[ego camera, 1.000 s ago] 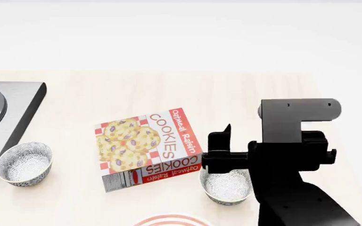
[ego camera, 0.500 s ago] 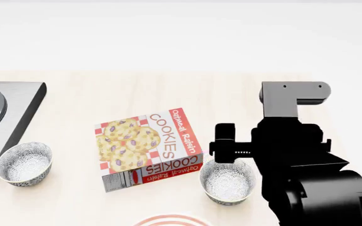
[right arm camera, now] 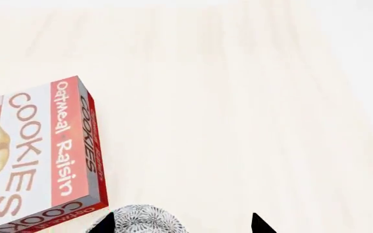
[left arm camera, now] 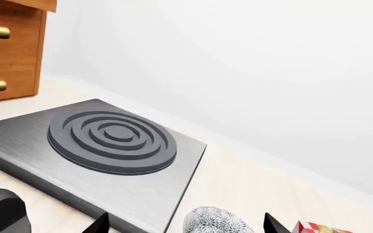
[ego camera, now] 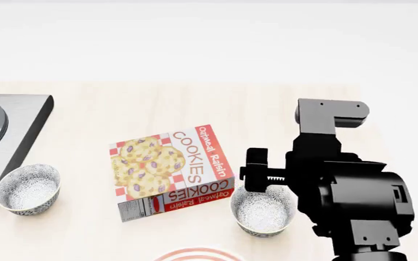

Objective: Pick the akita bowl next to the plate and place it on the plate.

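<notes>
Closest to us, the red-ringed plate (ego camera: 198, 254) peeks in at the bottom edge of the head view. Just past it sits the akita bowl (ego camera: 262, 212), next to the cookie box (ego camera: 171, 171). Our right gripper (right arm camera: 181, 224) hangs over the bowl with its two finger tips spread wide, one over it and the other off to its right, holding nothing. Our left gripper (left arm camera: 185, 224) is spread wide too, near the other bowl (ego camera: 28, 189). Farther off, the gray stove plate (left arm camera: 102, 145) lies on the wooden table (ego camera: 267, 109).
</notes>
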Controlling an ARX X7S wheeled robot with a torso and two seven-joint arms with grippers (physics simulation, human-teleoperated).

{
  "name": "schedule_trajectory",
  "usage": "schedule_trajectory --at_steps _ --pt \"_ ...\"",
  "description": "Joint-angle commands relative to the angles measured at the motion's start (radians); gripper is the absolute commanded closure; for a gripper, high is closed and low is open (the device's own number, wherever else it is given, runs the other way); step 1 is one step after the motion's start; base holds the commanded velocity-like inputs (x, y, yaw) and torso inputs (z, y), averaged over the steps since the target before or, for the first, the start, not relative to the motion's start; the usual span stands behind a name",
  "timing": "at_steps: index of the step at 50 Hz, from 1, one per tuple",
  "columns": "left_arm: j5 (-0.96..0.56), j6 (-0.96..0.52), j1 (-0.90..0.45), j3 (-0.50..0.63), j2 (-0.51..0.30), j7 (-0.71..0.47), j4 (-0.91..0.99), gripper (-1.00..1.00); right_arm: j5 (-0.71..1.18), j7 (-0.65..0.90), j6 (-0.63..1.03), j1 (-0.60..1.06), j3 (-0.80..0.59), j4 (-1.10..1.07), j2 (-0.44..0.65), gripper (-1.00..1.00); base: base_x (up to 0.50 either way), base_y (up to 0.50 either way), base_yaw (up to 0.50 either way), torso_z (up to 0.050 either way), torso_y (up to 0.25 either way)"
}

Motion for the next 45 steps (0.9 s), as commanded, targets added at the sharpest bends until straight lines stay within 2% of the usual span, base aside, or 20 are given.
schedule_trajectory --at_steps 1,20,45 --pt "-0.007 -0.004 0.0 0.001 -0.004 -0.006 0.005 -1.0 -0.017 -0.021 -0.035 0.041 -0.016 0.156 -0.016 -1.0 0.0 0.0 0.0 0.0 0.0" --pt "-0.008 0.003 0.0 0.007 -0.007 -0.009 0.0 -1.0 0.003 -0.034 0.007 0.054 -0.009 0.205 -0.018 -1.0 0.0 0.0 0.0 0.0 0.001" --pt "-0.013 0.01 0.002 0.012 -0.011 -0.015 -0.001 -1.0 0.05 -0.03 -0.084 0.057 0.083 0.336 -0.02 -1.0 0.0 0.0 0.0 0.0 0.0"
